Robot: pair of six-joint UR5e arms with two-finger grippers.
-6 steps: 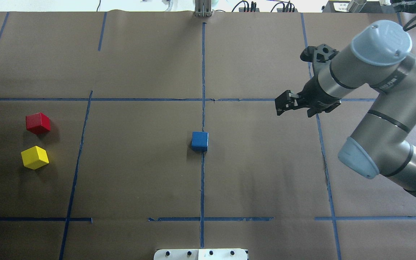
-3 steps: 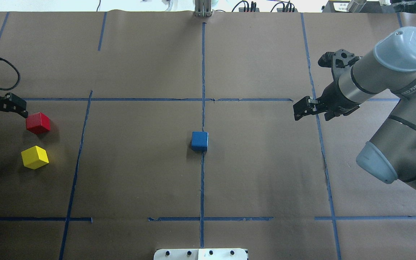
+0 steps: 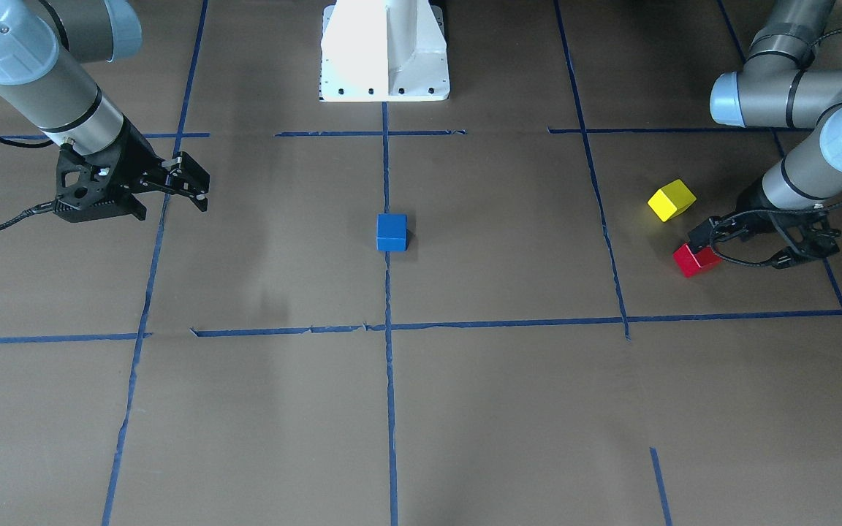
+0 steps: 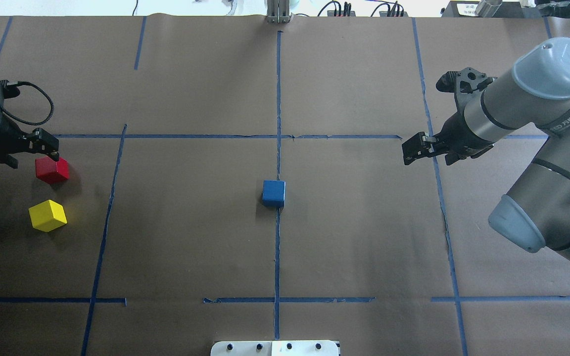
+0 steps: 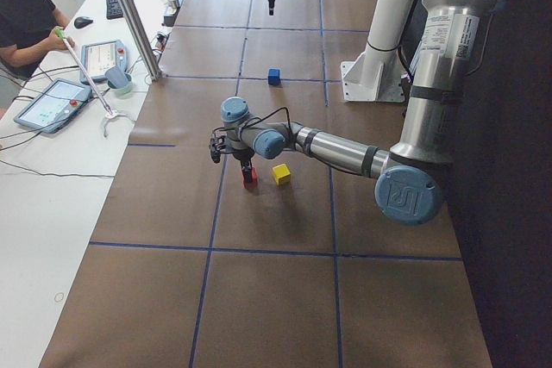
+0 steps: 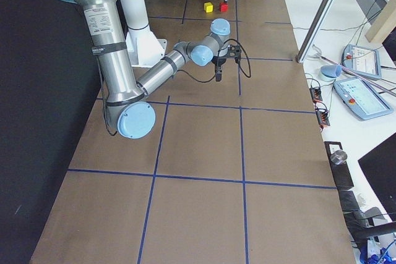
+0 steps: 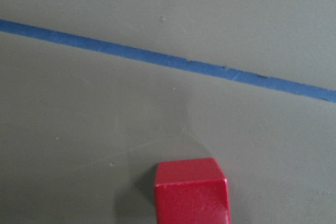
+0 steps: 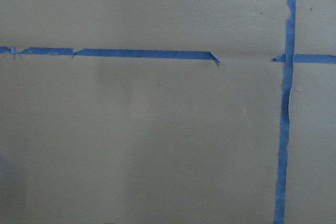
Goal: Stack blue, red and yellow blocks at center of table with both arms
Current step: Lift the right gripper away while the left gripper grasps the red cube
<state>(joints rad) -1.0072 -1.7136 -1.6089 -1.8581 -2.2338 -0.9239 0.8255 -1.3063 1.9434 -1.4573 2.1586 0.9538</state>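
Brown papery table [image 4: 191, 222] is lying open around the small blue cube [image 4: 273, 193], while a small yellow cube [image 4: 47, 215] is sitting near the small red cube [image 4: 52, 169].

The lower edge of the left wrist view cuts off the red block [image 7: 191, 192] beneath the left tool [image 3: 703, 235]. In the front-facing view, the tool covers the block corner nearest it. You cannot read its jaw gap.

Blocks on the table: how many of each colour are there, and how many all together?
blue block: 1
red block: 1
yellow block: 1
Total: 3
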